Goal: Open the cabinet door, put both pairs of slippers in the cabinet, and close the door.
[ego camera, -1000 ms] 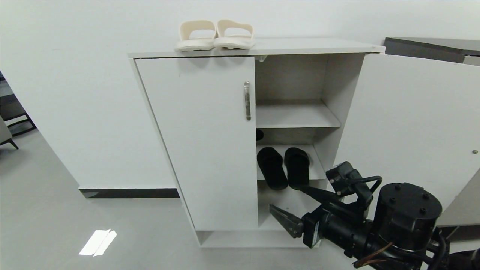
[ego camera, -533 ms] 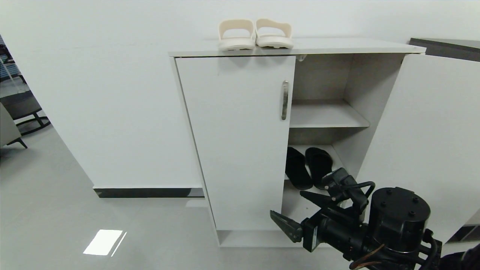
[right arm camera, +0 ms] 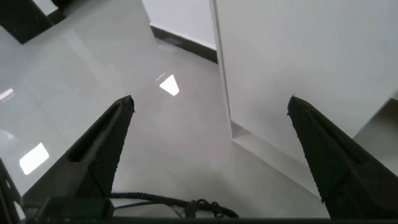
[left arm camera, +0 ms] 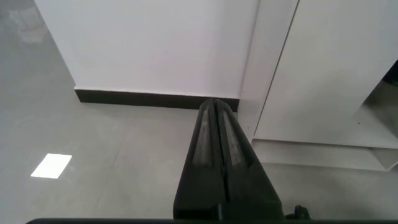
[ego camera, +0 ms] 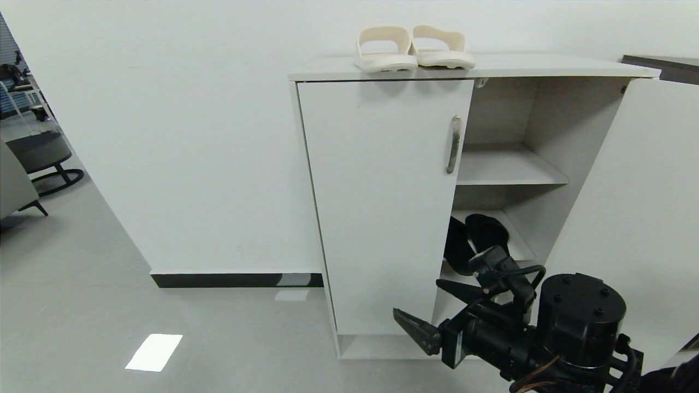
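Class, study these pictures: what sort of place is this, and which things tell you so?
Probably an indoor room, perhaps a mock-up entryway: a white shoe cabinet against a plain wall, cream slippers on top, black slippers on a shelf inside, and a glossy grey floor.

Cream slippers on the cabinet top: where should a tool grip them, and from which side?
Probably the straps where the cream slippers touch, pinched together from the front: the pair sits side by side at the front edge of the cabinet top, strap arches open forward.
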Robot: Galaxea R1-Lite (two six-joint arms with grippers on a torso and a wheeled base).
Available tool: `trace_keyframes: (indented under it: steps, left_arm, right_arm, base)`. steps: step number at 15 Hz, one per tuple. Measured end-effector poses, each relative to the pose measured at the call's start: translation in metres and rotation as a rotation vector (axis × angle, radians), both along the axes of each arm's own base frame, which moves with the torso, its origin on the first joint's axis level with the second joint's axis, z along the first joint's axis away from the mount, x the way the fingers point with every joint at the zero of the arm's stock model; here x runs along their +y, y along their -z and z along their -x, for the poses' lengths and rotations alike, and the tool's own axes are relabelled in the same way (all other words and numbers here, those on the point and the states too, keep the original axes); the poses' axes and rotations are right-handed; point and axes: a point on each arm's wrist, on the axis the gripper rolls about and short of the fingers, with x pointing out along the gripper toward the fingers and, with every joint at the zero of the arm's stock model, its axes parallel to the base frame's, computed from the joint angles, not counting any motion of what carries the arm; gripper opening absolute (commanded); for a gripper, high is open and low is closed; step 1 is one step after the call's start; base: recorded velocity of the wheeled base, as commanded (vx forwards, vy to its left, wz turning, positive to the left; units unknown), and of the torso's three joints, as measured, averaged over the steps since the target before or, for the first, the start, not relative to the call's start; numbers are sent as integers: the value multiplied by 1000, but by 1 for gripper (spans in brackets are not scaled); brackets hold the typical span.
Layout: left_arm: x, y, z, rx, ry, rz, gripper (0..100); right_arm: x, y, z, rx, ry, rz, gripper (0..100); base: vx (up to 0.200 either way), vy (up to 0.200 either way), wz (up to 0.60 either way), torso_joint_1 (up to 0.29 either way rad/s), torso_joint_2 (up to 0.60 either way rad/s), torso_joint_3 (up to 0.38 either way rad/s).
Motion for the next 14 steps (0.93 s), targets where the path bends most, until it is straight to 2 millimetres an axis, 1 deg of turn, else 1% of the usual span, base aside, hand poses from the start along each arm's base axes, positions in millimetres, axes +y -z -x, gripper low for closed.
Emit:
trace_keyframes:
  steps: [3,7,14]
  left_arm:
    - [0,0,0,0,0,1,0]
    - [0,0,0,1,-1,1,0]
    - [0,0,0,-1,0,-1,0]
  right_arm:
    - [0,0,0,1,-2,-1,100]
    - [0,0,1,-10,-4,-13,100]
    - [0,3,1,-18,-2,-19,100]
  base:
    - [0,0,0,7,-24,-7]
    - [0,0,0,62,-249,-244]
    - [0,0,0,179,-500,-290]
